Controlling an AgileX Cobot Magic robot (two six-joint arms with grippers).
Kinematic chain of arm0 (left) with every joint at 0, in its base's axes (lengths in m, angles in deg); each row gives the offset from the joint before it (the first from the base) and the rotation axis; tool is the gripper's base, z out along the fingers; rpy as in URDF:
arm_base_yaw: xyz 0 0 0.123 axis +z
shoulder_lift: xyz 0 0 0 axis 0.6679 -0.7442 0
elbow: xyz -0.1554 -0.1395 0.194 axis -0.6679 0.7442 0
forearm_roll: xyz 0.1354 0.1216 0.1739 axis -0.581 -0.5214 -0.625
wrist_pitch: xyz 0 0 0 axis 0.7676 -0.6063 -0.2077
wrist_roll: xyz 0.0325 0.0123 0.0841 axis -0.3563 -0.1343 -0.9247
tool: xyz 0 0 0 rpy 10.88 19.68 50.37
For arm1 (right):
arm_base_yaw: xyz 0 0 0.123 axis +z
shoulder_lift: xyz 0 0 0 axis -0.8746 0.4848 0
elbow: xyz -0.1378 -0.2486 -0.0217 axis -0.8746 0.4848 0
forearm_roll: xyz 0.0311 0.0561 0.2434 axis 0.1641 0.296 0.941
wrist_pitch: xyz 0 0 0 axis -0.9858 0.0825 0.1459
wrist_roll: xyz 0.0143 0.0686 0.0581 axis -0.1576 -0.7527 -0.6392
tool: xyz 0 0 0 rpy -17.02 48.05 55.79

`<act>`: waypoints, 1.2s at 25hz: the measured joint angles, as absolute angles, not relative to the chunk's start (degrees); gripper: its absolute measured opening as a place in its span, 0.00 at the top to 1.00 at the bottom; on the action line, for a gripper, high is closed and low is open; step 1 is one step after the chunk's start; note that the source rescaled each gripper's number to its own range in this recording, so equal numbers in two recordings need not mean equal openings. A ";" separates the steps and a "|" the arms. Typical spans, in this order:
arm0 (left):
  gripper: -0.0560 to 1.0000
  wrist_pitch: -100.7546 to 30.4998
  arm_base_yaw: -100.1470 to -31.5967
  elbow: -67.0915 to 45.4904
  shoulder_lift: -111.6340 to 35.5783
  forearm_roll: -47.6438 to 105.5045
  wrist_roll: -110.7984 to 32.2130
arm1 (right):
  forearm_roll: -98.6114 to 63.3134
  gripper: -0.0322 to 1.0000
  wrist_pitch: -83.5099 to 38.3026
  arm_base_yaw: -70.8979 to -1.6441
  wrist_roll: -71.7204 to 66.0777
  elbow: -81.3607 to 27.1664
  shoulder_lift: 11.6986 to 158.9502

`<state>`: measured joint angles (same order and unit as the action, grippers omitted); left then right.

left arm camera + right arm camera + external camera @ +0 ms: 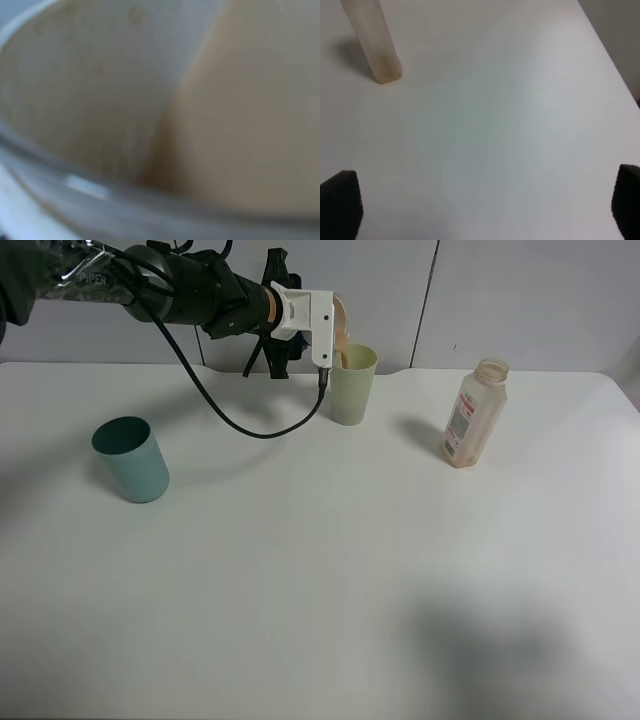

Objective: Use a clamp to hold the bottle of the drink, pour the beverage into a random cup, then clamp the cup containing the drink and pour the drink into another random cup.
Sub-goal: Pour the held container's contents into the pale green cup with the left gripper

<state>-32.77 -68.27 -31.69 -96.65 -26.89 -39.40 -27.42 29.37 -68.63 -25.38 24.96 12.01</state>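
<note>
My left clamp [333,328] hangs at the back of the table, shut on the cup containing the drink [343,318]. That cup is tipped over the mouth of the pale green tumbler [352,390], and a thin stream of the drink [344,357] runs into it. The left wrist view is filled by the cup's inner wall [90,90] and the tan drink [250,115] lying against its low side. The bottle [474,415] stands upright at the right, uncapped; its lower part [375,45] shows in the right wrist view. My right gripper [485,205] is open over bare table, well short of the bottle.
A dark teal cup [132,460] stands alone at the left. A black cable [250,425] loops from the left arm down and back up to the left clamp beside the tumbler. The white table [320,590] has its right edge [615,75] well away from the bottle.
</note>
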 joint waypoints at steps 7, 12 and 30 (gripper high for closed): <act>0.93 -32.42 -68.27 -31.69 -96.65 -27.70 -40.06 | -27.42 0.00 29.37 -68.63 -25.38 24.96 12.01; 0.93 -31.24 -68.27 -31.69 -96.65 -30.07 -40.24 | -27.42 0.00 29.37 -68.63 -25.38 24.96 12.01; 0.93 -31.24 -68.27 -31.69 -96.65 -31.66 -41.47 | -27.42 0.00 29.37 -68.63 -25.38 24.96 12.01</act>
<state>-31.24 -68.27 -31.69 -96.65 -31.66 -41.47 -27.42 29.37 -68.63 -25.38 24.96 12.01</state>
